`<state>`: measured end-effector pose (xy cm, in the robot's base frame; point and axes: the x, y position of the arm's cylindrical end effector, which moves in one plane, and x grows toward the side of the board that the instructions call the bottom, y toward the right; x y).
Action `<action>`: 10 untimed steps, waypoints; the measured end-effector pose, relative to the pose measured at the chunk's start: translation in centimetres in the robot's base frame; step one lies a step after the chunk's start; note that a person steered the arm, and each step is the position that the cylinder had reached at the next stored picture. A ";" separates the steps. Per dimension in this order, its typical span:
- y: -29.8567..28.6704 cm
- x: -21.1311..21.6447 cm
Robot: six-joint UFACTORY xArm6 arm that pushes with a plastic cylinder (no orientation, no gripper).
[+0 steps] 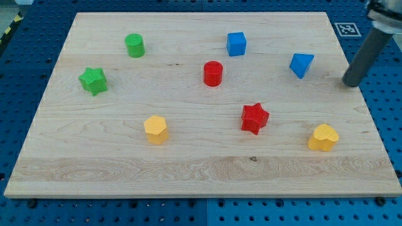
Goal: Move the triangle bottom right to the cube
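A straight dark rod is seen coming in from the view's top right corner, and my tip is set down at the right edge of the wooden board, over the seam between board and blue pegboard. No claw is fitted, so nothing opens or closes and nothing is held; the tip is touching no block.

The blue triangle is found just to the view's left of the tip and slightly higher, the closest block to it, with a clear gap between them. The blue cube is placed further left again and higher, well apart from the tip, so the triangle lies below and to the right of the cube, with bare board between the two.

The yellow heart is seen below the tip and a little to its left, near the board's right edge. The red star is located down and left of the tip, between the heart and the board's middle. The red cylinder stands far to the tip's left at about its height. The yellow block, whose shape is taken to be roughly hexagonal, lies further left and lower. The green cylinder and the green star are the farthest from the tip, at the view's left.
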<state>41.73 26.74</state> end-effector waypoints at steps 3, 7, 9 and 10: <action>-4.4 -2.0; -7.2 -2.1; -9.3 -4.2; -9.3 -4.2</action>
<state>37.54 17.47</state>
